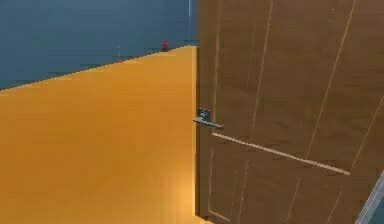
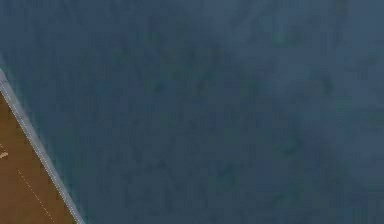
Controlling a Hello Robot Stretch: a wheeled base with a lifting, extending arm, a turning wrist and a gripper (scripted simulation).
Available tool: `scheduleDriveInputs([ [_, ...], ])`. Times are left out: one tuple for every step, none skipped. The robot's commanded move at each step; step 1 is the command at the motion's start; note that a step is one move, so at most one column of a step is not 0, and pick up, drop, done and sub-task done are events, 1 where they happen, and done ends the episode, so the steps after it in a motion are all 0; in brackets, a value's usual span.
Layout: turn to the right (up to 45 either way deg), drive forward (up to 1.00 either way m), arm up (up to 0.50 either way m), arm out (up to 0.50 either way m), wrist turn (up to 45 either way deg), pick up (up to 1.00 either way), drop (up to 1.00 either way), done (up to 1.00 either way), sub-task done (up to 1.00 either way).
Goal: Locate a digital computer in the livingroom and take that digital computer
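In the forward view we saw a big brown wooden door with long flat panels (image 1: pixel 290 100) on the right side of the frame, from the top down to the bottom. A small shiny metal lever handle (image 1: pixel 207 120) stuck out from the door's left edge, near the middle of the frame. In the bottom right corner a thin pale grey strip (image 1: pixel 376 200) ran beside the door. To the left of the door lay a wide flat orange floor (image 1: pixel 90 150), which took up the lower left of the frame. Above it, across the upper left, stood a dark blue wall (image 1: pixel 80 35). Where the orange floor met that wall, far off and just left of the door's top, sat a tiny red thing (image 1: pixel 165 45), too small for us to name. In the arm side view we saw the plain dark blue wall (image 2: pixel 220 100) over most of the frame. In the bottom left corner was a slanted brown wooden patch (image 2: pixel 18 190), with a thin pale grey edge (image 2: pixel 40 160) between it and the blue. We could not tell where the digital computer was. We also could not tell how the gripper's jaws stood.
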Motion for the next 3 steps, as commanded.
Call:
scheduleDriveInputs([
  [-42.0, 0.00, 0.00, 0.00, 0.0, 0.00, 0.00, 0.00, 0.00],
  [0.0, 0.15, 0.00, 0.00, 0.0, 0.00, 0.00, 0.00, 0.00],
  [6.0, 0.00, 0.00, 0.00, 0.0, 0.00, 0.00, 0.00, 0.00],
])
